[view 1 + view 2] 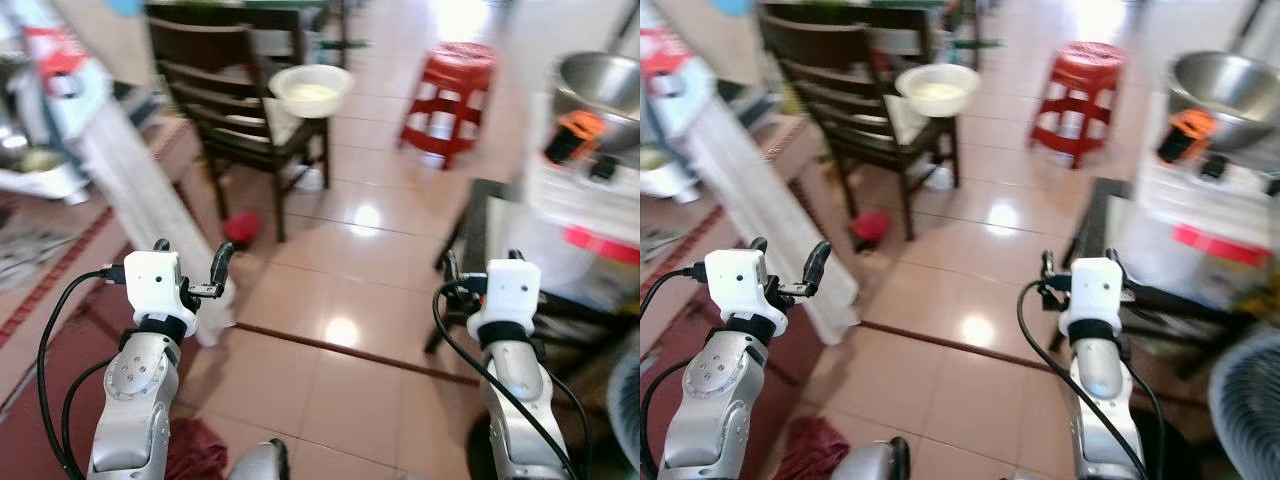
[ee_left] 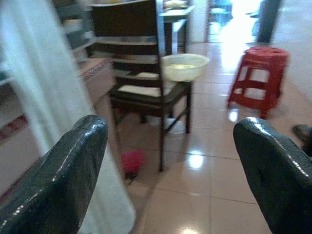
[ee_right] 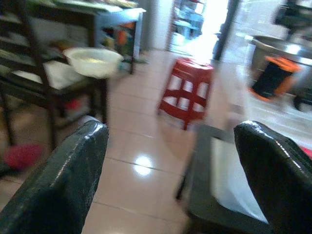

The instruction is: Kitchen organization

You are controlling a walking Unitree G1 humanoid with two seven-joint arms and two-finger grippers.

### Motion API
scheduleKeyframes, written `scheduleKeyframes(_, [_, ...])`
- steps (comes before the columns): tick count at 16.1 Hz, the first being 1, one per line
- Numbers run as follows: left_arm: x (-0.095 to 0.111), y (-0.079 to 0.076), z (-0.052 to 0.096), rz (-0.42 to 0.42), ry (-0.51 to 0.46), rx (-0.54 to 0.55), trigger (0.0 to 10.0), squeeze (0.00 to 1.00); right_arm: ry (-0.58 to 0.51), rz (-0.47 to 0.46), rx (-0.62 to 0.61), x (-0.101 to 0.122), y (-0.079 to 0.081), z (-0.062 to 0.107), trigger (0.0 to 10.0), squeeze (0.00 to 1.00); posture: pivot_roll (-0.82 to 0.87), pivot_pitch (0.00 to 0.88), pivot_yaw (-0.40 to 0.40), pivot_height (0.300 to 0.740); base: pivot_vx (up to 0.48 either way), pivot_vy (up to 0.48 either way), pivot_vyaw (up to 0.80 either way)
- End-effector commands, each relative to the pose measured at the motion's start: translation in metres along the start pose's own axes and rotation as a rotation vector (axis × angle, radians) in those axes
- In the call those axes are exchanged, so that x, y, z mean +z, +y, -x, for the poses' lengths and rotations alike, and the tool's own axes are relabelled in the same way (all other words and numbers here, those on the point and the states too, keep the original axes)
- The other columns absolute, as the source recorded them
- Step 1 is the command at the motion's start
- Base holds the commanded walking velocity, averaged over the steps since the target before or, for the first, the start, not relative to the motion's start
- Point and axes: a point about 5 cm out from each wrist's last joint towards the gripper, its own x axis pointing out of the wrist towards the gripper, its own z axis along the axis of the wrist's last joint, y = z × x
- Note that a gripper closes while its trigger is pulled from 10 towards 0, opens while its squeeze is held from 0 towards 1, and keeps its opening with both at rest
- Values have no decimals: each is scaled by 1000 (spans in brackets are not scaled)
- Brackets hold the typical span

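Glossy pinkish floor tiles (image 1: 330, 330) fill the middle of the head views, with bright glare spots and a dark seam running across at about 6 o'clock. Frames are soft with motion blur, so fine detail is unreliable.

Room layout, from the robot's position:
- 11 o'clock: dark wooden chair (image 1: 235, 100), with a pale basin (image 1: 311, 89) sitting at the edge of its seat. A small red object (image 1: 240, 227) lies on the floor below it.
- 1 o'clock: red plastic stool (image 1: 447, 88), standing clear on the tiles.
- 2 to 3 o'clock: low dark table (image 1: 530, 250), with a white surface beyond it carrying a large steel bowl (image 1: 598, 88) and an orange-and-black object (image 1: 572, 138).
- 9 o'clock: white draped cloth (image 1: 130, 190) hanging down to the floor.

Grippers: left gripper (image 2: 170, 165) and right gripper (image 3: 170, 165) are both raised ahead of the body, fingers spread wide, nothing between them.

Judgement: no single item is yet singled out; the basin and the clutter at 2 o'clock look the likeliest things to tidy. The step in hand reads as approach. To do it well, the robot should settle before reaching so the blur clears, keep the right arm off the table edge just beside it, and steer wide of the cloth.
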Motion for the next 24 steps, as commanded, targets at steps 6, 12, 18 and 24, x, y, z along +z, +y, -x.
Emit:
scheduleKeyframes(6, [7, -1, -5, -83, -27, -15, 10000, 0, -29, -9, -18, 10, -11, -15, 10000, 0, -58, 0, 47, 740, 0, 0, 800])
scheduleKeyframes(12, [-5, 4, 7, -76, 15, 38, 10000, 0, -6, -24, 37, 3, 0, -12, 10000, 0, -44, 0, 36, 740, 0, 0, 800])
scheduleKeyframes(18, [-11, 10, 17, -171, 43, -48, 10000, 0, 4, -32, 80, 0, 5, -7, 10000, 0, -32, 0, 19, 740, 0, 0, 800])
scheduleKeyframes(24, [-14, 29, 13, -220, 64, -48, 10000, 0, 54, 5, 101, -17, -2, 5, 10000, 0, -34, 0, 29, 740, 0, 0, 800])
